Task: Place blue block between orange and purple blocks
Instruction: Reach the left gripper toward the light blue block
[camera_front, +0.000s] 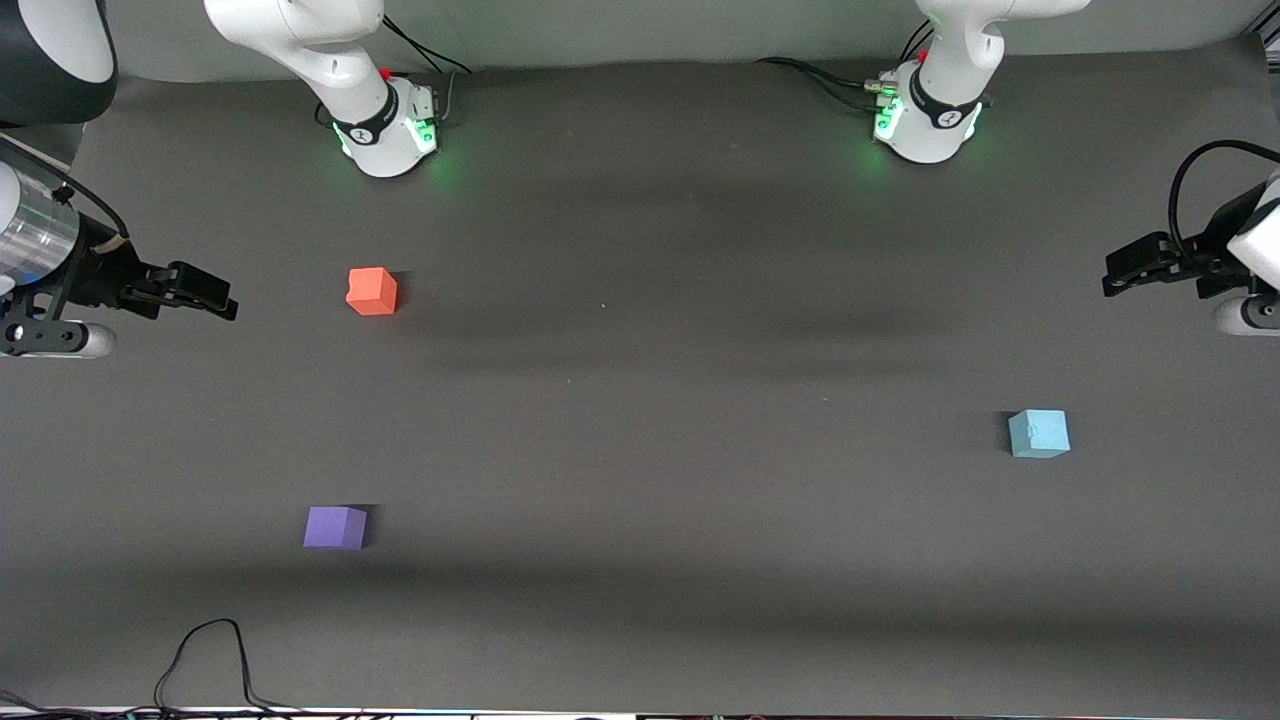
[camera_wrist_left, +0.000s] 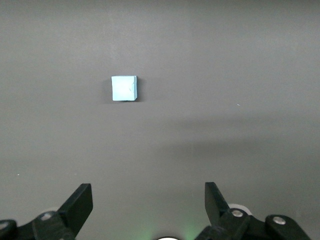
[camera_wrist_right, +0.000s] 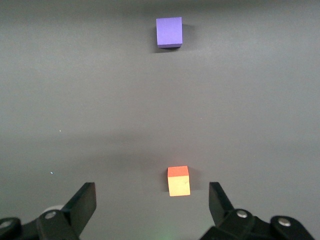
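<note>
Nothing begun yet, by the look of it; blue block untouched on the table toward the left arm's end, well apart from orange block and purple block at the right arm's end. Left gripper up in the air, jaws spread wide and empty, blue block ahead of the jaws rather than between them; right gripper waiting, jaws likewise wide and empty, orange block just ahead of the gap. Next, probably: lower the left gripper over the blue block, straddle it, close. No brand, label or legible writing anywhere.
</note>
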